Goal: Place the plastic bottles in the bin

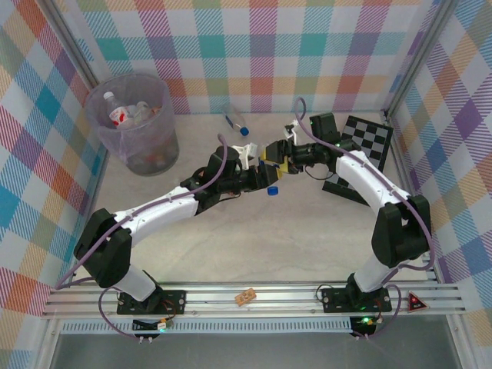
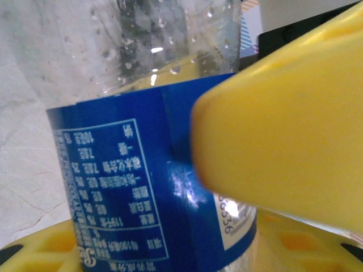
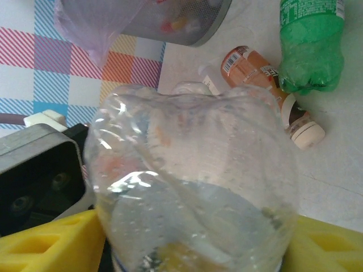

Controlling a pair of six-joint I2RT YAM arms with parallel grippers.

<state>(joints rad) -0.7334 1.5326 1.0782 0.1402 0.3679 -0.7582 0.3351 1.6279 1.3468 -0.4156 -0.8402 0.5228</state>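
Left tool (image 2: pixel 170 258): partly closed and clamped on the clear bottle (image 2: pixel 130 68). Its yellow fingers (image 2: pixel 39 249) sit against the blue label (image 2: pixel 113 187) on both sides.
Right tool (image 3: pixel 198 249): jaws part open around the same bottle's base end, with a dark gap on one side, so no grip. One right finger (image 2: pixel 283 136) overlaps the label in the left wrist view.
The tools meet nose to nose mid-bench (image 1: pixel 231 246), with the bottle between them.
Label: white print, Chinese characters in a table, and barcode digits on a white patch. Only partly readable.
Beyond, lying on the bench: amber bottle (image 3: pixel 255 73) with an orange-red barcode label and cream cap. Just beside it is a green bottle (image 3: pixel 309 45) with white lettering, unreadable.
Farther: blue-capped bottle (image 1: pixel 237 121) near the back wall.
Bin (image 1: pixel 150 142): far left, upright, well apart from both tools, several bottles inside.
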